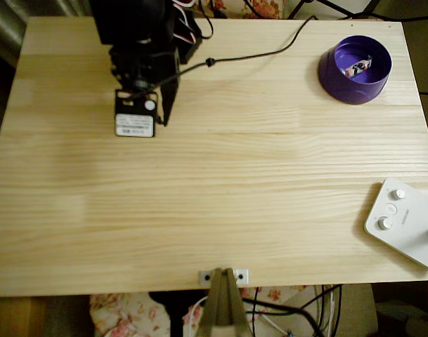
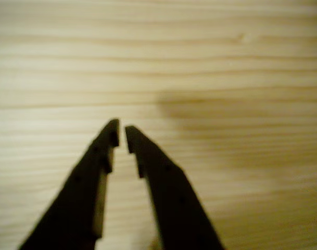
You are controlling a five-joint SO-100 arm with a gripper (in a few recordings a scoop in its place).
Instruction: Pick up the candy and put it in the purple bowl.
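Inside the round, deep purple plastic bowl [image 1: 354, 70] at the pale wooden worktop's [image 1: 214, 196] far right lies the small speckled wrapped candy [image 1: 358, 67]. The black two-finger gripper [image 2: 121, 133], nearly pressed together, holds nothing. Task judged complete.

the bowl [image 1: 354, 70], round, deep purple with thick sloping walls and a lighter violet inside, stands upright near the table's top right corner in the overhead view. the candy [image 1: 358, 67], small and speckled, lies inside it on the bottom.
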